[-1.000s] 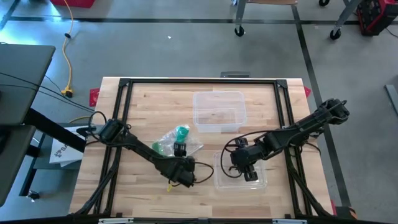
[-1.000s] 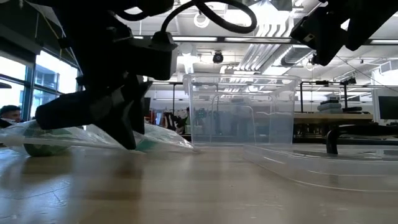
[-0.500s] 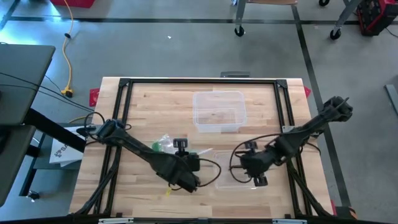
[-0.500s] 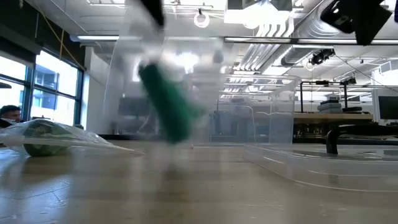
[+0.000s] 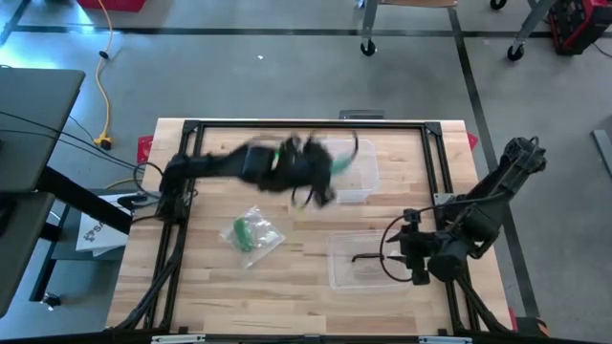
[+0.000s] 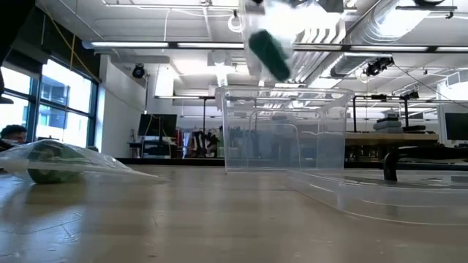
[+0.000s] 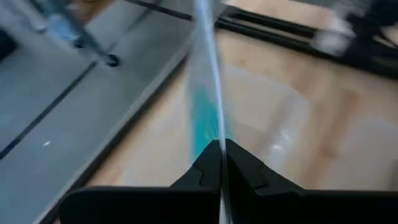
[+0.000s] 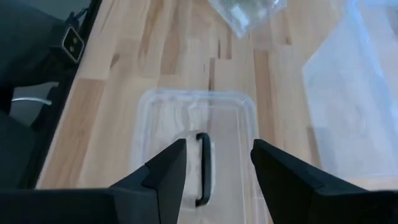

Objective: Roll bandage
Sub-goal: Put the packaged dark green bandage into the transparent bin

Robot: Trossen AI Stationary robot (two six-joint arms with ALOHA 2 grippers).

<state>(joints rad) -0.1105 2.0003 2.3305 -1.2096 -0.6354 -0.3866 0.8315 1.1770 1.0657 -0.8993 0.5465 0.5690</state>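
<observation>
While the left arm is swinging over the far side of the table (image 5: 220,296), I am watching the clear bin (image 5: 337,170) first: the carried load could be clipping its rim. The lid (image 5: 368,260) is lying near the right gripper (image 8: 214,163), whose fingers are standing spread, holding nothing. The left gripper (image 7: 221,163) is pressing its fingers together on a clear plastic bag (image 7: 205,74) with a green bandage (image 6: 269,52) inside, hanging above the bin. I am judging the thin film likely to slip out or swing wide. A second bagged bandage (image 5: 249,232) is resting on the table, well apart
</observation>
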